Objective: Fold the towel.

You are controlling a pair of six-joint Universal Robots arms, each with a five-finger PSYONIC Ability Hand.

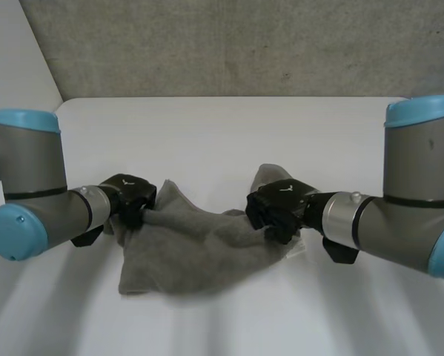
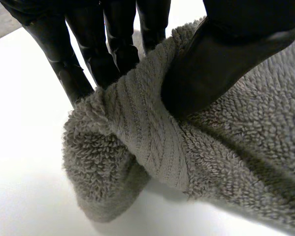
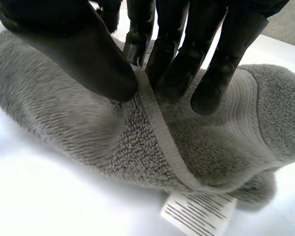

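The left arm (image 1: 36,185) and right arm (image 1: 418,200) sit nearest, grey with light-blue caps, each reaching in from its own side of the white bench (image 1: 222,133). Between them lies the towel (image 1: 196,256), grey terry, rumpled and sagging in the middle. It is raised a little at the two places where it is held, and its near part rests in a loose heap on the bench, roughly midway across.

The left hand (image 1: 131,199) is clamped on the towel's left end, at what looks like a corner. In its wrist view the thumb (image 2: 221,64) presses a bunched roll of hem against the fingers (image 2: 120,49). The right hand (image 1: 277,209) is clamped on the opposite end, with thumb and fingers pinching the cloth on either side of the flat woven border band.

I judge the fold hardly begun. Both ends are gripped, which is the groundwork, but no clean crease or matched edges show and the cloth is crumpled rather than flat. What is left is to stretch it out, carry the held edge over to meet the other, and lay it square.

A white sewn-in label (image 3: 199,214) pokes out under the hem by the right hand — it carries rows of dark print too small to read, and no brand can be made out
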